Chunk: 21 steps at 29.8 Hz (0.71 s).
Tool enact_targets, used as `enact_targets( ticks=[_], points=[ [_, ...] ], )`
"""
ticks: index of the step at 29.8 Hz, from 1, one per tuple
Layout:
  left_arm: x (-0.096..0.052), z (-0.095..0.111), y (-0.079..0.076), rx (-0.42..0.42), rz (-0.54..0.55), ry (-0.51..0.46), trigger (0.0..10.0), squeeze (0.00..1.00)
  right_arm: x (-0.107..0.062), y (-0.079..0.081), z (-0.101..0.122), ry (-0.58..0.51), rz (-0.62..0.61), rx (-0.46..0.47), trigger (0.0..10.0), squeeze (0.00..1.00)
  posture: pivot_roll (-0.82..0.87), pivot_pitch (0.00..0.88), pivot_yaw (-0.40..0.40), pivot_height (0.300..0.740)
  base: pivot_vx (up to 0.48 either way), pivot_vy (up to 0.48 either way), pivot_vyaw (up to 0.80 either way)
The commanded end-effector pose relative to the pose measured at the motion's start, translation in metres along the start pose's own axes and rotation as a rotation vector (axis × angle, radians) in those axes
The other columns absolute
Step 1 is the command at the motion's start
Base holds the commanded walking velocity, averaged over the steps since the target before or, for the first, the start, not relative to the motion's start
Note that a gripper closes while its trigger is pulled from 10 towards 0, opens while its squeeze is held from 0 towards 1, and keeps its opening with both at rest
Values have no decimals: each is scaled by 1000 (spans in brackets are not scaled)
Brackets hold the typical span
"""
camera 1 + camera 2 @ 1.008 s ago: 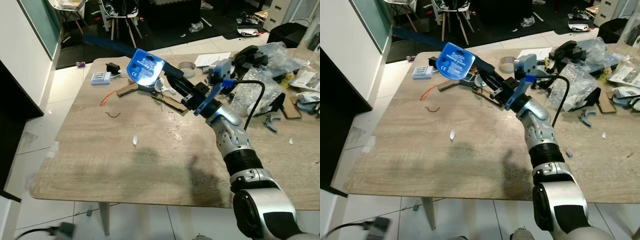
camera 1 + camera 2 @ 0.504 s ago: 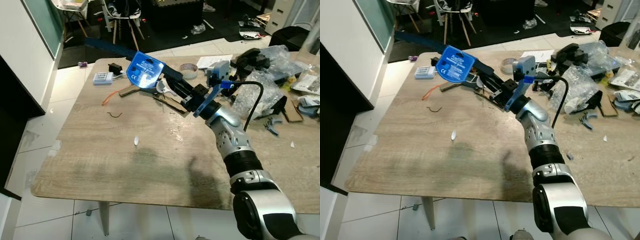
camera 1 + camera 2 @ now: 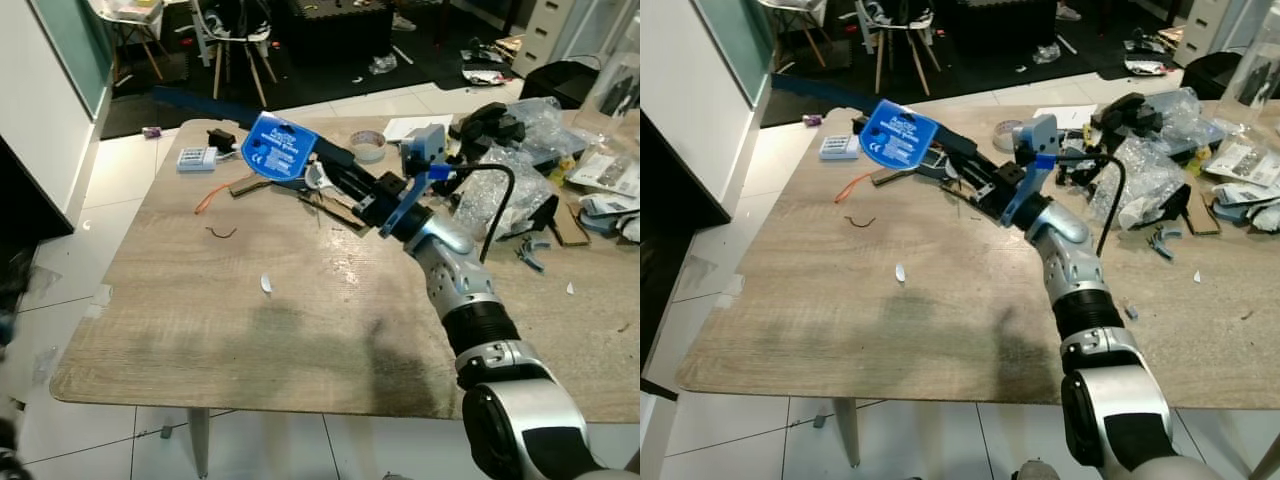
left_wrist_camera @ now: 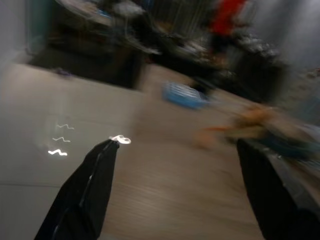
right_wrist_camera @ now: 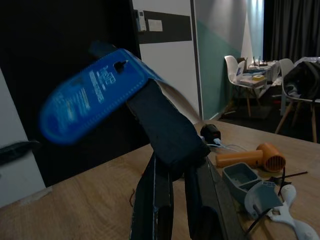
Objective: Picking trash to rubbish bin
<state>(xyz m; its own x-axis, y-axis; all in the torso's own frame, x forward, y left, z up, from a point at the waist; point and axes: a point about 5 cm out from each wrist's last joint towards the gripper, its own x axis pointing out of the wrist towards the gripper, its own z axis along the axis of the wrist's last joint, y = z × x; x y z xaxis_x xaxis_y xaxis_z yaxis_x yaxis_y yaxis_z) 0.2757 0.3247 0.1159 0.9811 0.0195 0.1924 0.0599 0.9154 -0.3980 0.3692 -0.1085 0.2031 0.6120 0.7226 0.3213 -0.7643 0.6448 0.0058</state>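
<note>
A blue printed package (image 3: 278, 153) with a dark end is held above the far side of the wooden table (image 3: 300, 330). My right gripper (image 3: 325, 162) is shut on that dark end, with the arm reaching forward and to the left. In the right wrist view the blue package (image 5: 95, 92) sticks up past the two black fingers (image 5: 155, 200), which are pressed together on it. The left wrist view is blurred. There my left gripper (image 4: 177, 143) is open with nothing between its fingers, over the wooden table near its edge.
On the table's far side lie a tape roll (image 3: 368, 145), a small white and blue box (image 3: 195, 158), an orange cord (image 3: 205, 197) and cardboard pieces. Crumpled clear plastic bags (image 3: 520, 160) pile up at the right. A white scrap (image 3: 266, 284) lies mid-table. Chairs (image 3: 225, 40) stand beyond.
The whole picture has shifted a little, so the camera moved. My right gripper keeps its hold on the blue package at much the same spot over the table.
</note>
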Motion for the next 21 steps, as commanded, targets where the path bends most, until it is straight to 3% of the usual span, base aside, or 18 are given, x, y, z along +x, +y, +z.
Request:
enact_targets(
  ticks=[1,2,3,4,5,7,9,14,16,17,18,20,21],
  points=[
    [1,3,-29,-92,-219,-33,10000,0,0,0,0,8,6,-5,0,0,11,51,70,740,0,0,0],
    [1,3,-29,-92,-219,-33,10000,0,0,0,0,8,6,-5,0,0,11,51,70,740,0,0,0],
    [0,1,-47,-138,-328,-38,10000,0,0,0,1,7,6,-6,0,0,11,51,69,740,0,0,0],
    [0,1,-47,-138,-328,-38,10000,0,0,0,1,7,6,-6,0,0,11,51,69,740,0,0,0],
    [-2,-3,-66,-195,-447,-38,10000,0,0,-1,1,7,6,-7,0,0,12,51,67,740,0,0,0],
    [-2,-3,-66,-195,-447,-38,10000,0,0,-1,1,7,6,-7,0,0,12,51,67,740,0,0,0],
    [-8,-14,-105,-436,-644,-58,10000,0,1,-1,2,8,8,-10,0,0,11,51,67,740,0,0,0],
    [-10,-25,-121,-541,-683,-52,10000,0,2,0,2,9,10,-12,0,0,12,49,63,740,0,0,0],
    [-13,-36,-144,-679,-728,-42,10000,0,3,0,2,12,18,-16,0,0,9,45,62,740,0,0,0],
    [-13,-36,-144,-679,-728,-42,10000,0,3,0,2,12,18,-16,0,0,9,45,62,740,0,0,0],
    [-15,-41,-154,-725,-744,-35,10000,0,3,0,3,14,20,-18,0,0,8,43,60,740,0,0,0],
    [-15,-41,-154,-725,-744,-35,10000,0,3,0,3,14,20,-18,0,0,8,43,60,740,0,0,0],
    [-14,-50,-167,-770,-740,-12,10000,0,3,-1,3,15,22,-21,0,0,3,40,57,740,0,0,0]
  ],
)
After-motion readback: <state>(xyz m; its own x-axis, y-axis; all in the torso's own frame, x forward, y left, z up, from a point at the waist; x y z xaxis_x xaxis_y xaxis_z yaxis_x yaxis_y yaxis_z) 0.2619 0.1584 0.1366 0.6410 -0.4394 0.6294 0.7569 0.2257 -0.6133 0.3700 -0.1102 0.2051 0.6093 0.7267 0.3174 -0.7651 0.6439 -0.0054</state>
